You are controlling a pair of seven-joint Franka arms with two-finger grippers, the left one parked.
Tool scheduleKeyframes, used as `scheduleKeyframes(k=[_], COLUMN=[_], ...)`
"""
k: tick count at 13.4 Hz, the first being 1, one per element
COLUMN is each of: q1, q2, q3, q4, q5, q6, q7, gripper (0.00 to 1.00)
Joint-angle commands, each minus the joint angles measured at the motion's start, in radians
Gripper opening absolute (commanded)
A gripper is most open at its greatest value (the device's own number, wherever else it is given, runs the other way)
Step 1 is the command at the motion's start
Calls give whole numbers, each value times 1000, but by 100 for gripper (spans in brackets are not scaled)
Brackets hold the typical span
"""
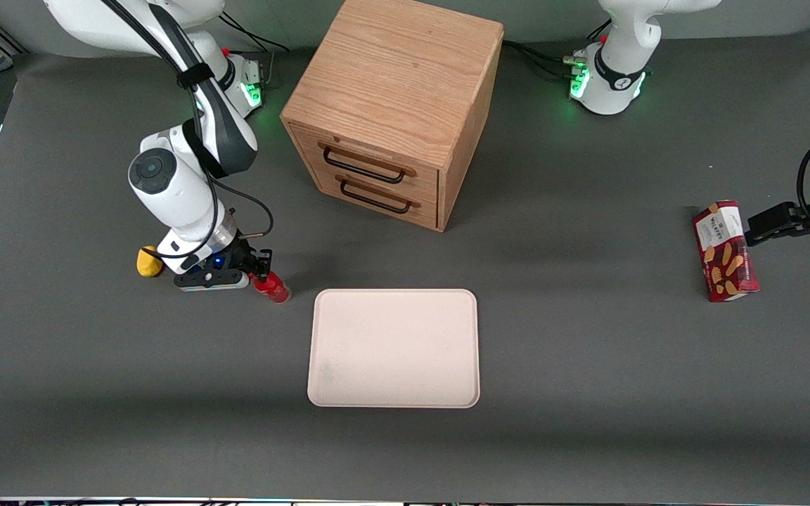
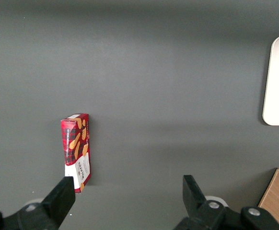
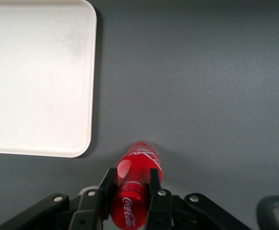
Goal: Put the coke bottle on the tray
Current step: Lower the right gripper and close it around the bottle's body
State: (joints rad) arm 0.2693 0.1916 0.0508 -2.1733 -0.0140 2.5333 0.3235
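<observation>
The coke bottle (image 1: 273, 287) is small, glossy red, with a red cap. It is between my right gripper's fingers, beside the tray's working-arm edge. In the right wrist view the bottle (image 3: 135, 184) sits with both black fingers closing on its neck and shoulder. My gripper (image 1: 259, 270) is closing on it, well above the table. The gripper (image 3: 132, 184) shows around the bottle in the wrist view. The pale cream-pink tray (image 1: 394, 348) lies flat nearer the front camera than the cabinet, with nothing on it. Its corner shows in the right wrist view (image 3: 39, 81).
A wooden drawer cabinet (image 1: 394, 112) stands farther from the camera than the tray. A yellow lump (image 1: 148, 262) lies beside my gripper. A red snack box (image 1: 725, 251) stands toward the parked arm's end, also seen in the left wrist view (image 2: 76, 151).
</observation>
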Motion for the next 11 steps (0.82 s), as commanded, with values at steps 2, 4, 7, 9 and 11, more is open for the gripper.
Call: scheduleKeyframes(k=[2,4,7,9,11], q1=[5,1,-2,-10,-13], q2=[-6,-6,-8,-9,-8], q3=[0,0,-3,-5,-5], q4=[10,115,310,409,528], q5=[-12,-11,-9,-9,-11], q6=[1,-162,-431,-552,-693], q7=[8,5,0,0,-1], gripper=[0,0,0,0,0])
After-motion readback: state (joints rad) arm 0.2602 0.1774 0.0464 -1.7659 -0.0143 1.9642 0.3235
